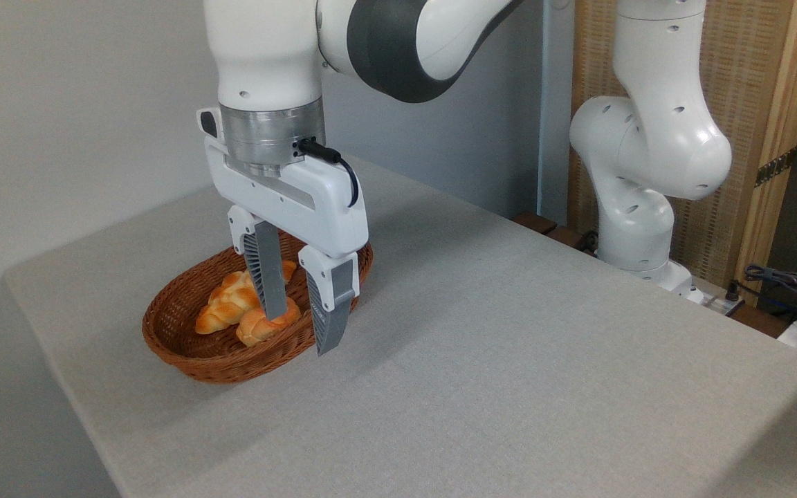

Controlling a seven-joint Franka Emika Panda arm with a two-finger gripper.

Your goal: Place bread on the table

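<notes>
Bread pick-up from a basket, viewed from the fixed camera. The step in hand appears to be the descent onto the long plaited golden-orange loaf (pixel 227 304), which lies in the brown oval wicker basket (pixel 184 349) on the large light-grey tabletop (pixel 509 346).

To do it well, the white two-finger gripper (pixel 298 328) should, in my judgement, shift so that the loaf sits squarely between its fingers, straddling the narrow width of the loaf rather than its length, before closing. As things stand, the loaf lies mostly to the left of and behind the left finger, not in the gap. A shorter, rounder golden roll (pixel 260 326) rests just in front of the loaf, at the left finger's tip; whether the tip touches it cannot be told. Closing here risks catching the roll instead, or pinching both. The right finger hangs over the near-right rim of the basket, so a straight drop could strike the wicker.

Pose: the jaws are open, with a clear gap between the grey ribbed fingers (pixel 333 311), and hold nothing. The hand points straight down, wrist vertical above the basket's right half, with a black cable looping from the flange. The arm's upper links bend away to the upper right, toward the white base at the table's far edge. Open tabletop lies to the right of and in front of the jaws, offering space for the later placement.
</notes>
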